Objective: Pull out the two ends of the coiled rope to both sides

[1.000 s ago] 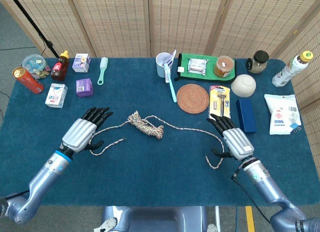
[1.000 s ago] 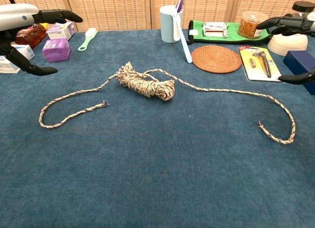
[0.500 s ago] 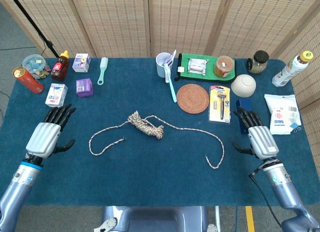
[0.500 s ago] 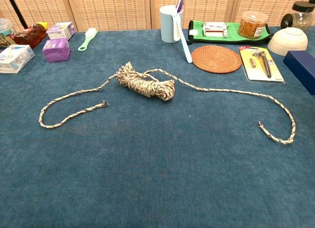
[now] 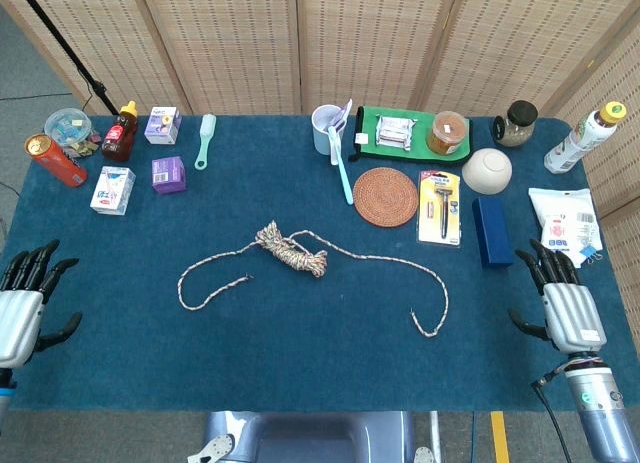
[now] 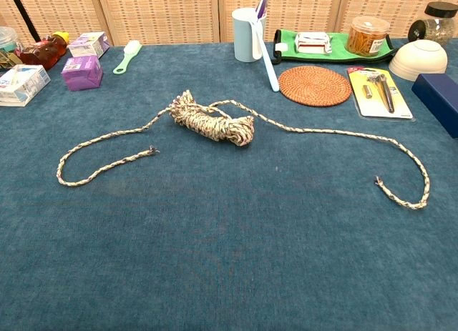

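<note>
Both arms have backed way off over the last second. A moment ago the hands were right next to the rope's loose ends; now the left hand (image 5: 22, 308) sits at the far left edge of the table (image 5: 300, 363) and the right hand (image 5: 565, 303) at the far right edge, both well apart from the rope. The chest view doesn't catch either hand anymore. Fingers on both are spread and holding nothing — plain open palms, backs up.

The rope (image 6: 211, 124) hasn't budged across the frames. The coiled bundle lies mid-table, a bit left of centre, with one tail running out left and looping back so its frayed left end (image 6: 152, 151) points toward the coil, and the other tail sweeping out right past the woven coaster (image 6: 315, 85) and hooking back to its right end (image 6: 379, 181).

So what does that mean? Looks like the pull is done — both ends are drawn out to opposite sides and the hands are retreating to a rest pose. The tails aren't fully straight, each curls back on itself, but the bundle is clearly flanked by a strand on each side. Probably the wrap-up of the task rather than a setup for another grab.
</note>
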You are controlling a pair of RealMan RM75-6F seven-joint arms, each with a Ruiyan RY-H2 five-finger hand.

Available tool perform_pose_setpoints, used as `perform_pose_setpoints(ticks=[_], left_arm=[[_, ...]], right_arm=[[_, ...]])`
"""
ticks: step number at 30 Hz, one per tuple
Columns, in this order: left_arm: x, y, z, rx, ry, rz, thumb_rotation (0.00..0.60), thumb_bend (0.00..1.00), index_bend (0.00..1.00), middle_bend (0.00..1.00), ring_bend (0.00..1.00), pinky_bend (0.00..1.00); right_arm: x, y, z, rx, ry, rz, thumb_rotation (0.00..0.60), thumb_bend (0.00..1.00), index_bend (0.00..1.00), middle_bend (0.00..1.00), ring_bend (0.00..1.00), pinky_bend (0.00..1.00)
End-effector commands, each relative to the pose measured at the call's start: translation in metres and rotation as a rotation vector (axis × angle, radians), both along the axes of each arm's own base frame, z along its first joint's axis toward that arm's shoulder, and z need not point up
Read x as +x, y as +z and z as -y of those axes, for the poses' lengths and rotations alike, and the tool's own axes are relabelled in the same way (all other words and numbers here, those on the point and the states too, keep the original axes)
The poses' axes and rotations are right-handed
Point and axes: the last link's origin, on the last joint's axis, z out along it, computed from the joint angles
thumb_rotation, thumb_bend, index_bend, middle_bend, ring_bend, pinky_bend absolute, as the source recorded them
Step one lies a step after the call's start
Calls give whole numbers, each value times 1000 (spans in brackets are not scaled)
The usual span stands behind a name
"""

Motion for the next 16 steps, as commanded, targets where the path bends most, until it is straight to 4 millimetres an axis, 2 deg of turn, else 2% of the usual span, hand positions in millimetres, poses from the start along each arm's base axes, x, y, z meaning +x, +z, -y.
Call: perform_pose_setpoints(ticks=[1, 7, 16], left_arm=[[-5, 3, 22, 10, 42, 11, 599, 266, 194, 0, 0, 0], [-10, 13, 38, 46, 81, 22, 599, 266, 213, 0, 0, 0], [-6, 13, 37, 52, 64, 44, 598, 266, 216, 0, 0, 0]], right_arm=[[-4, 5, -16, -22, -31, -11, 600, 315, 118, 0, 0, 0], [-9, 17, -38, -84, -71, -33, 600, 315, 123, 0, 0, 0], [-12, 25, -49, -120, -97, -34, 600, 315, 131, 0, 0, 0]])
